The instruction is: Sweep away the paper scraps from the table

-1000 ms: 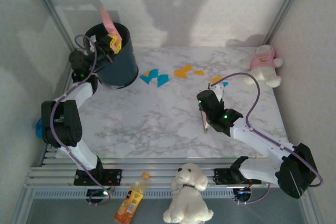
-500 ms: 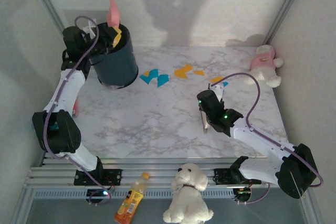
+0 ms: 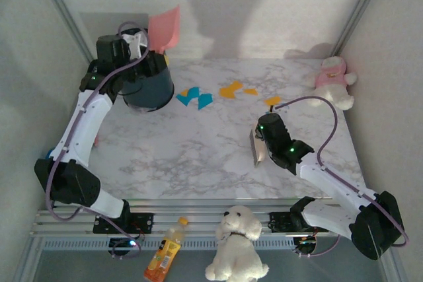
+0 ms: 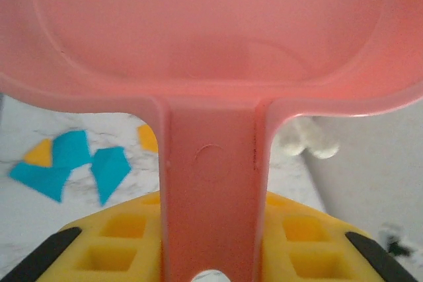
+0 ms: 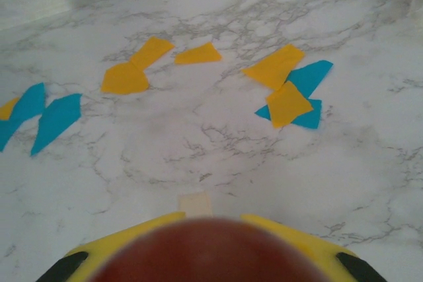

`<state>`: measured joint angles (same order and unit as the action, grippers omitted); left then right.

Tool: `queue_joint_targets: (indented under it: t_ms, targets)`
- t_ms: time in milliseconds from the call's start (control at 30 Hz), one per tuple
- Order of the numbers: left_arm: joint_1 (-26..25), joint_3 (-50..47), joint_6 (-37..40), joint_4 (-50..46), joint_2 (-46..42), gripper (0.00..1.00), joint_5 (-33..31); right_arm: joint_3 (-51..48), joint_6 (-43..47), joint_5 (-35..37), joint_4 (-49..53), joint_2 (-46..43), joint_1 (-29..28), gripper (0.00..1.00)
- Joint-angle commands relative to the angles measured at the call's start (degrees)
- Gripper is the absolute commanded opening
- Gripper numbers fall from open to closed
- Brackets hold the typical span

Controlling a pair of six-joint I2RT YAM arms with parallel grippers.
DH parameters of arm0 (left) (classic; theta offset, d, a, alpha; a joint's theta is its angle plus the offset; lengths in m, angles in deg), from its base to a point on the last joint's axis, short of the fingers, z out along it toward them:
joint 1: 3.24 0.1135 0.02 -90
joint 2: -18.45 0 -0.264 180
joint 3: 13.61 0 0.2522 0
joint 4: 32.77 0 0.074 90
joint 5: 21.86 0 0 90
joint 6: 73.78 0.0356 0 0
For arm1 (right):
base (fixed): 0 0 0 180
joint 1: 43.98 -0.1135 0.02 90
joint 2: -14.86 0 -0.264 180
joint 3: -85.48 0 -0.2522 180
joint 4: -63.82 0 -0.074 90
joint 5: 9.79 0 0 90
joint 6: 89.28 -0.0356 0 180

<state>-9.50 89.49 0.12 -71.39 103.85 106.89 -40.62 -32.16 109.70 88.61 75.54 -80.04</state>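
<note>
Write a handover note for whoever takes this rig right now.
Left tool: shut on the handle of the pink dustpan, raised above the dark bin.
Right tool: shut on what looks like a brush, low over the table.
Paper scraps: blue and orange clusters lie on the far half.
Done: pan looks empty.
Left: sweep those scraps into the pan, then bin them.

White arms (image 3: 82,120), black joints (image 3: 69,183), purple cables (image 3: 309,96)

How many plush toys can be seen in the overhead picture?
2. A white plush dog sits off the table's near edge, in the middle; a pink-and-white plush sits at its far right edge. Others may be hidden.
</note>
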Motion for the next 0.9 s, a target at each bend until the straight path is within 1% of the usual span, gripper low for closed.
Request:
queue_joint_targets:
  t_ms: [0,133,367,500,633,767,867]
  targets:
    - [-1.7,-1.9,10.5,-4.3,-4.5,0.00,-7.1,-0.3,-0.4,-3.8,-4.6,-1.2,1.2,0.00]
    - [-3.7,-6.3,14.5,-4.4,-8.6,0.00,-11.1,0.3,0.4,-6.5,-6.3,-0.6,2.2,0.00]
    - [-5.1,-13.6,17.9,-3.8,-16.2,0.00,-12.4,3.2,1.9,-12.9,-10.4,3.4,3.8,0.00]
    - [-5.8,-17.1,19.1,-4.3,-19.7,0.00,-12.8,6.2,1.6,-16.8,-12.9,7.6,4.2,0.00]
    - [-6.1,-19.5,18.1,-5.3,-21.9,0.00,-14.3,10.1,1.3,-20.1,-15.5,12.4,4.4,0.00]
    - [-6.6,-21.3,17.7,-6.2,-23.9,0.00,-13.2,15.1,1.4,-23.6,-17.6,18.3,4.5,0.00]
    - [-6.7,-23.6,17.7,-5.5,-25.8,0.00,-13.5,19.1,0.5,-26.1,-19.5,22.9,4.6,0.00]
